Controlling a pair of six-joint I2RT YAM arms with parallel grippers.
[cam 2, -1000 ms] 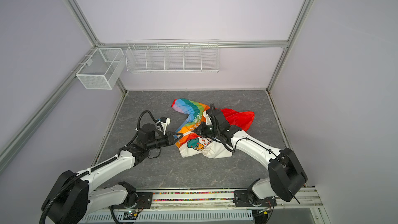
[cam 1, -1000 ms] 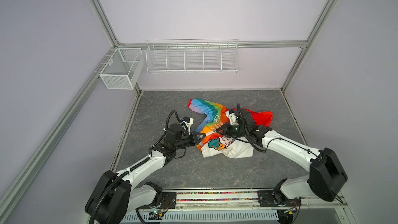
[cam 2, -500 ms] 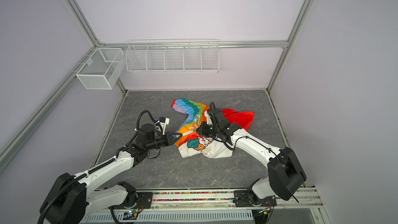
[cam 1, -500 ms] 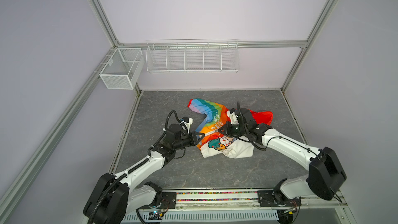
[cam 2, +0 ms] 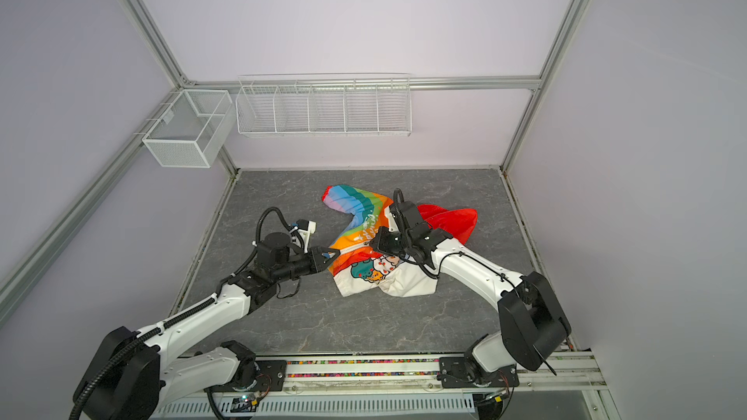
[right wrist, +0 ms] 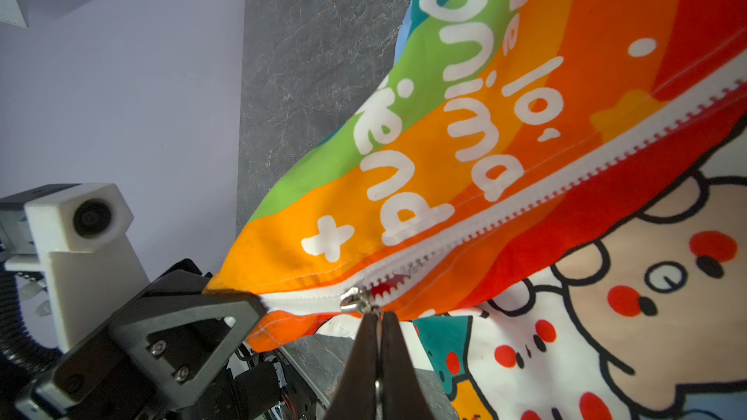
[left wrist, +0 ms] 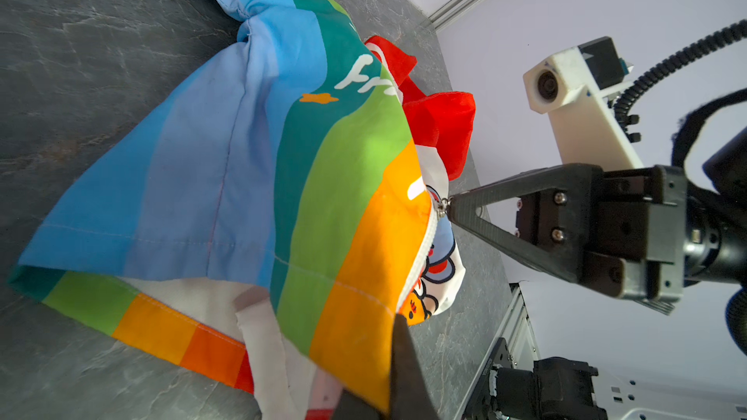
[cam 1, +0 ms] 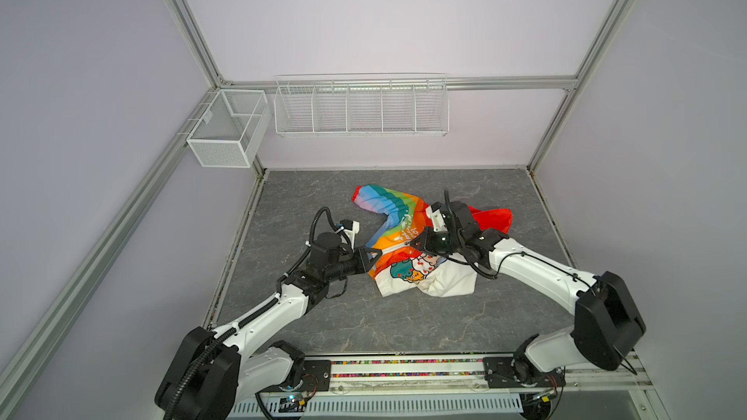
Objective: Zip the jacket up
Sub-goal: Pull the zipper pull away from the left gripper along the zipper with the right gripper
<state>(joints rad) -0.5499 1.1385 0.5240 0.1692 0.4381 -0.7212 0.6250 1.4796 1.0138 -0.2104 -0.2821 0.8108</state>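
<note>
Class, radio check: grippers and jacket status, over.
Left gripper shut on jacket hem. Right gripper shut on zipper pull, close to hem. Nothing obstructing.

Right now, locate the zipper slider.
In the right wrist view the zipper slider sits near the hem of the jacket, its pull pinched by the right tool, beside the left tool clamping the hem corner.

Both top views look down from far above the left tool (cam 1: 377,252) and right tool (cam 1: 413,243), over the whole bench (cam 1: 307,317). Each wrist view sits close behind its tool; both show the jacket (left wrist: 226,155) and zipper (left wrist: 424,252).
</note>
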